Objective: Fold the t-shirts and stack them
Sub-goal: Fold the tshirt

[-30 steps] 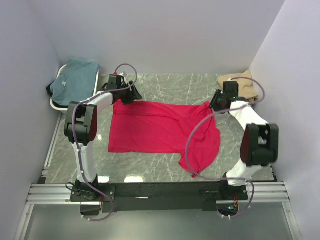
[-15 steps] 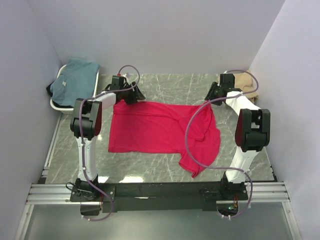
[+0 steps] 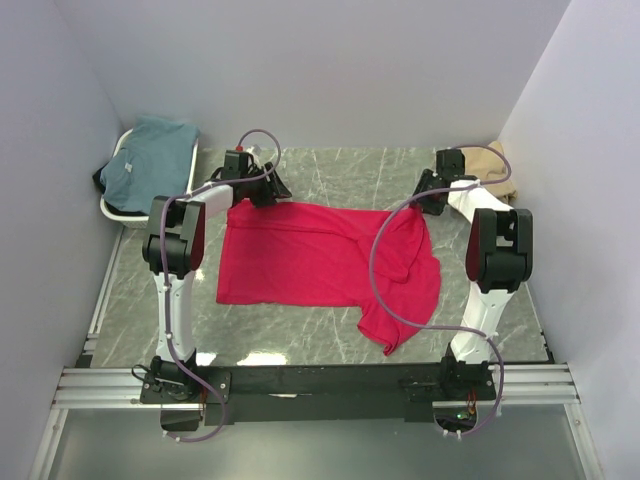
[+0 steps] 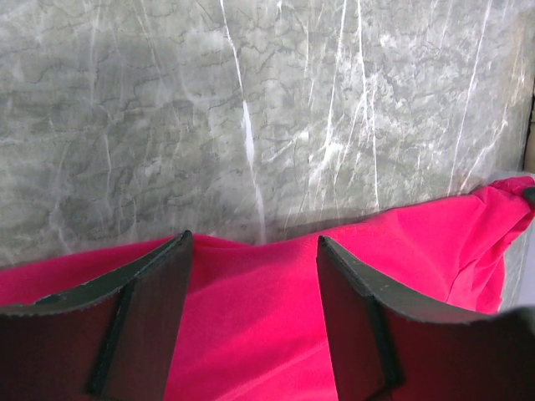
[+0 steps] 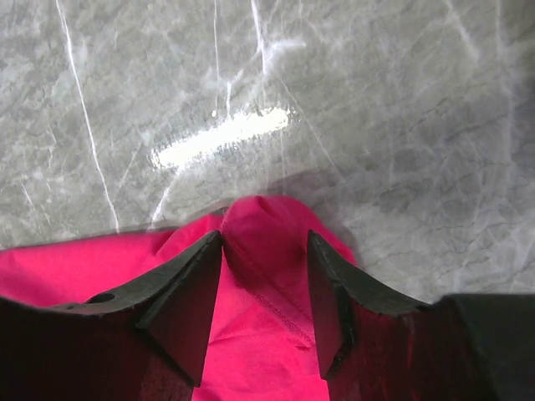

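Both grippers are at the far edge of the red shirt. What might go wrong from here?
1. The right gripper is open around only a small peak of the red shirt; such a thin bite may slip.
2. The left gripper is open over a flat edge, so closing may miss it.
3. The shirt's near right part is rumpled, and the right arm's cable loops over it; folding could trap creases or snag.
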Controlling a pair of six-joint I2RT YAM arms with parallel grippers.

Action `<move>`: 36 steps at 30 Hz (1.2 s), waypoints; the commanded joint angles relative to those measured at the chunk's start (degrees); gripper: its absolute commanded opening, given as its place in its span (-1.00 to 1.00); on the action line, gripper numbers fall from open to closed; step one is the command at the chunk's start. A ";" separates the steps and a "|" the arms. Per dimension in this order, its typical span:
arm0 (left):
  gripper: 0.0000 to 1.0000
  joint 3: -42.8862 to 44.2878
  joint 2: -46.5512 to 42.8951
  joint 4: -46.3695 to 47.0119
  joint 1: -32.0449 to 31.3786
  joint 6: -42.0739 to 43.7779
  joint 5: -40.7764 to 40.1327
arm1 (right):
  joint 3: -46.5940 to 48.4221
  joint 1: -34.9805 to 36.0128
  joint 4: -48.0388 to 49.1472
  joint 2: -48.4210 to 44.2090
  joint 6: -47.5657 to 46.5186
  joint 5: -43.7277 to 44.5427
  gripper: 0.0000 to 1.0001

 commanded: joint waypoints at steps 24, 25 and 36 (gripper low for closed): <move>0.31 -6.72 1.74 2.68 6.94 -0.17 1.57 | -1.55 -7.20 -1.65 -1.85 2.46 2.23 -0.99; 0.31 -6.63 1.83 2.59 7.02 -0.26 1.39 | -1.47 -7.20 -1.48 -1.50 2.55 2.31 -0.99; 0.34 -7.86 0.42 4.78 7.20 -0.79 0.25 | -1.03 -7.56 -0.60 -2.02 2.37 6.52 -0.67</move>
